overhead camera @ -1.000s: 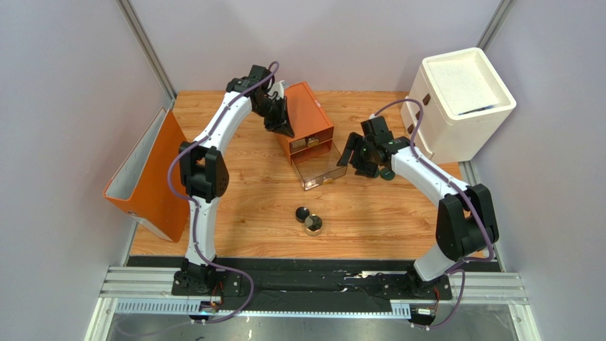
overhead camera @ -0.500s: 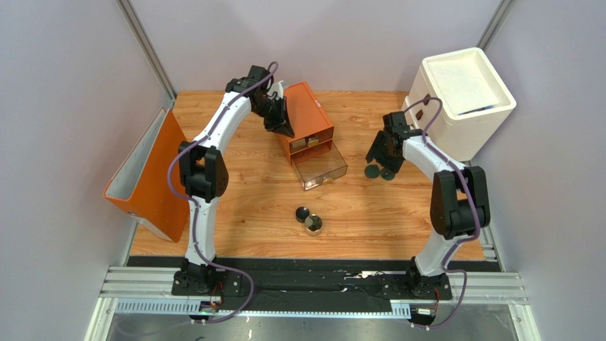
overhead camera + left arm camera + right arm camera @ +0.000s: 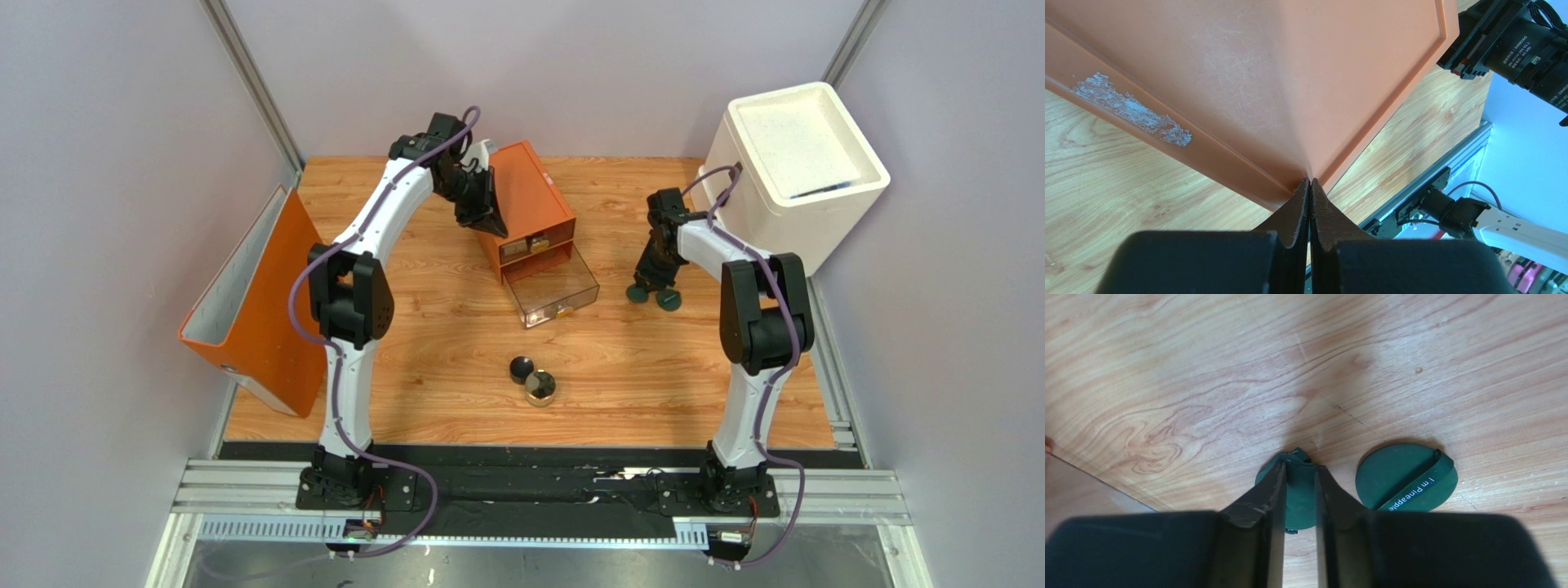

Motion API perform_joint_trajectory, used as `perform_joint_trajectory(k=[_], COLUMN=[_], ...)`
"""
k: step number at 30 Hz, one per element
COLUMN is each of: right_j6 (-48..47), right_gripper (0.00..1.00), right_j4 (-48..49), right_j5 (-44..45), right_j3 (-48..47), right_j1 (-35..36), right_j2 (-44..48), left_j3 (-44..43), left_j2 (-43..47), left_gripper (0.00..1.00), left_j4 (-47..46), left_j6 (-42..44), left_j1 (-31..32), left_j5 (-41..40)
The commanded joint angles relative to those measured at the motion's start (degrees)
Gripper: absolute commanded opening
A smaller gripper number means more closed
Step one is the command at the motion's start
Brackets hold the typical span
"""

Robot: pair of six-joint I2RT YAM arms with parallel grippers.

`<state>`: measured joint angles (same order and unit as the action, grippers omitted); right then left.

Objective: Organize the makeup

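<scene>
Right fingers at a dark-green disc
Narrowly apart, grip unclear; it lies flat on the surface beside the second disc, label band diagonal; left fingers closed at the orange box.

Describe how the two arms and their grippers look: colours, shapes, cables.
Both the left arm and the right arm have smooth white links joined by boxy black joint housings, and a purple cable loops along each. The left gripper and the right gripper each have a blocky black body and two dark, flat fingers tapering to thin tips.
</scene>
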<state>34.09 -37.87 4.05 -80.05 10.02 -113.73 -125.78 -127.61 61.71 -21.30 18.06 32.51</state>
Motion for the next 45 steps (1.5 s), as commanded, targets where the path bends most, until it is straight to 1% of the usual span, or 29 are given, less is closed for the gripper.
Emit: perform_joint_trajectory(k=[1, 4, 11, 12, 13, 15, 20, 23, 28, 31, 33, 36, 38, 39, 41, 42, 44, 45], right_j6=[0.19, -0.25, -1.74, -1.74, -1.74, -1.66, 0.36, 2.12, 4.67, 7.31, 7.75, 8.19, 8.45, 8.37, 7.40, 7.05, 6.43, 6.17], right_gripper=[0.09, 0.00, 0.00, 0.00, 0.00, 0.00, 0.00, 0.00, 0.00, 0.00, 0.00, 0.00, 0.04, 0.16, 0.30, 0.46, 0.58, 0.67], right_j4=[2.01, 2.80, 4.12, 4.03, 4.20, 4.21, 4.38, 4.55, 5.17, 8.33, 8.86, 8.78, 8.51, 7.99, 6.59, 6.40, 5.97, 5.61], right_j5=[-0.36, -1.15, -3.17, -3.18, -5.70, -7.03, -9.85, -10.56, -12.23, -13.11, -12.41, -11.70, -11.79, -11.79, -11.44, -10.74, -9.86, -8.72], right_j3=[-1.34, -0.11, 2.35, 2.53, 2.97, 3.23, 4.72, 4.82, 3.32, 2.89, 1.31, -2.38, -5.02, -6.07, -8.88, -9.50, -10.73, -11.00], right_j1=[-0.09, -0.09, -0.09, -0.18, 0.00, 0.17, 2.37, 5.18, 11.33, 14.84, 17.30, 18.98, 19.16, 19.25, 19.25, 19.25, 19.25, 19.33], right_j2=[-2.63, -1.85, 5.18, 7.54, 9.04, 12.98, 19.24, 21.53, 19.61, 17.67, 15.22, 11.53, 9.94, 8.28, 7.13, 6.60, 6.51, 6.59], left_j3=[1.67, 1.68, 1.50, 1.50, 1.32, 1.41, 1.41, 1.59, 1.76, 2.20, 2.64, 3.61, 3.87, 3.87, 3.87, 3.87, 3.61, 3.61], left_j2=[-1.41, -1.76, -2.03, -2.03, -2.03, -2.03, -2.03, -1.94, -1.94, -1.68, -1.50, -0.80, -0.88, -0.88, -0.88, -0.80, -0.88, -0.88], left_gripper=[0.00, 0.00, 0.00, 0.00, 0.00, 0.00, 0.00, 0.00, 0.00, 0.00, 0.00, 0.00, 0.00, 0.00, 0.00, 0.00, 0.00, 0.00], left_j4=[5.79, 5.70, 5.61, 5.61, 5.61, 5.52, 5.44, 5.26, 5.08, 5.00, 4.82, 4.29, 4.29, 4.21, 4.21, 4.20, 4.29, 4.29], left_j6=[3.46, 3.46, 3.28, 3.28, 3.28, 3.19, 3.11, 3.02, 2.84, 3.02, 2.93, 2.93, 2.93, 2.93, 3.02, 3.11, 3.28, 3.28], left_j1=[-0.14, -0.05, -0.13, -0.14, -0.14, -0.14, -0.05, -0.05, -0.05, -0.05, -0.05, -0.13, -0.05, -0.05, -0.14, -0.14, -0.14, -0.14], left_j5=[-6.41, -6.23, -6.15, -6.23, -6.23, -6.23, -6.14, -6.14, -5.97, -5.97, -6.06, -6.14, -6.15, -6.06, -6.23, -6.15, -6.15, -6.15])
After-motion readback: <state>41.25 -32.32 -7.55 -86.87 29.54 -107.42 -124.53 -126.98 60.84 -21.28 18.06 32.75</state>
